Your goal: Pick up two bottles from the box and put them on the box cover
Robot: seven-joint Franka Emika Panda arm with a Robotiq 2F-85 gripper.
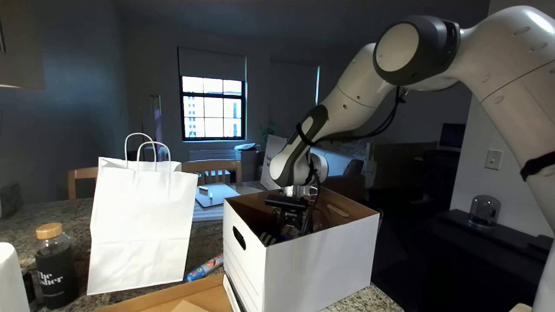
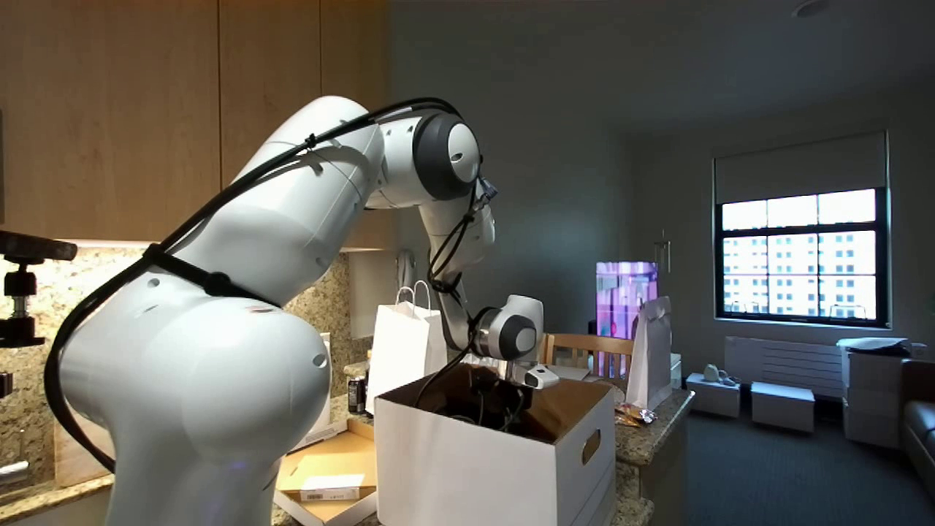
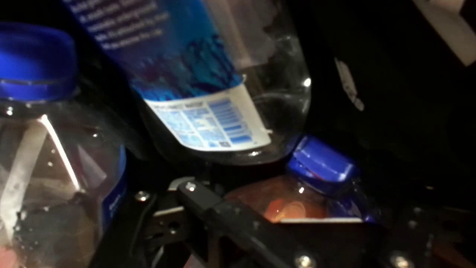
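The white box (image 1: 321, 264) with brown inner walls stands on the counter in both exterior views. My gripper (image 3: 290, 208) reaches down inside it, so the walls hide its fingertips from outside. In the wrist view its jaws look spread apart, with no bottle clamped. A clear bottle with a blue cap (image 3: 33, 61) stands at the left. Ahead lies a bottle with a blue label (image 3: 174, 70), base toward me. Between the jaws' sides, partly covered by the gripper, is a tilted bottle with a blue cap (image 3: 323, 163). The box cover (image 2: 358, 437) appears to lie brown side up beside the box.
A white paper bag (image 1: 143, 229) stands behind the cover. Near it are a dark bottle with a wooden lid (image 1: 56, 273) and a colourful tube (image 1: 206, 266). A flat piece with a white label (image 2: 332, 482) rests in the cover. A foil packet (image 2: 635, 414) lies beyond the box.
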